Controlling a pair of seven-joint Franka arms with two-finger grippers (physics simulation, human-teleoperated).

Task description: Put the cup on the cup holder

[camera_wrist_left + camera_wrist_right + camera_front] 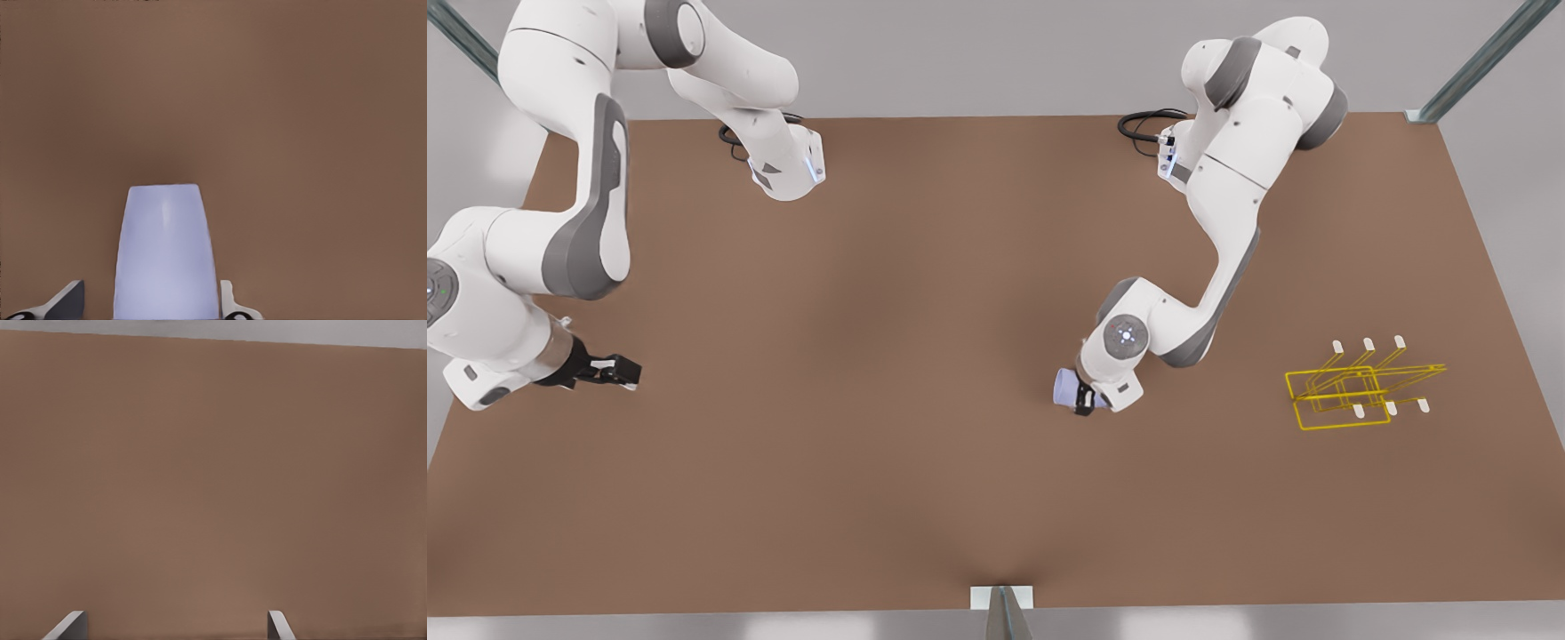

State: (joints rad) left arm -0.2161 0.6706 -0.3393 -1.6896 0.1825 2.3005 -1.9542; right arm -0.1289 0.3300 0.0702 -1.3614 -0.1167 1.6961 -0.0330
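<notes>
Cup (1065,388) is seen in the front view between the fingers of the left gripper (1083,397), lying sideways, its long axis pointing to the front view's left. The cup holder (1343,396) is placed well apart, to the front view's right. The right gripper (624,371) is kept waiting far off. In the left wrist view, the cup (165,253) is clamped between both fingers (228,303). In the right wrist view, open fingers (277,625) are shown above the bare table (213,487).
</notes>
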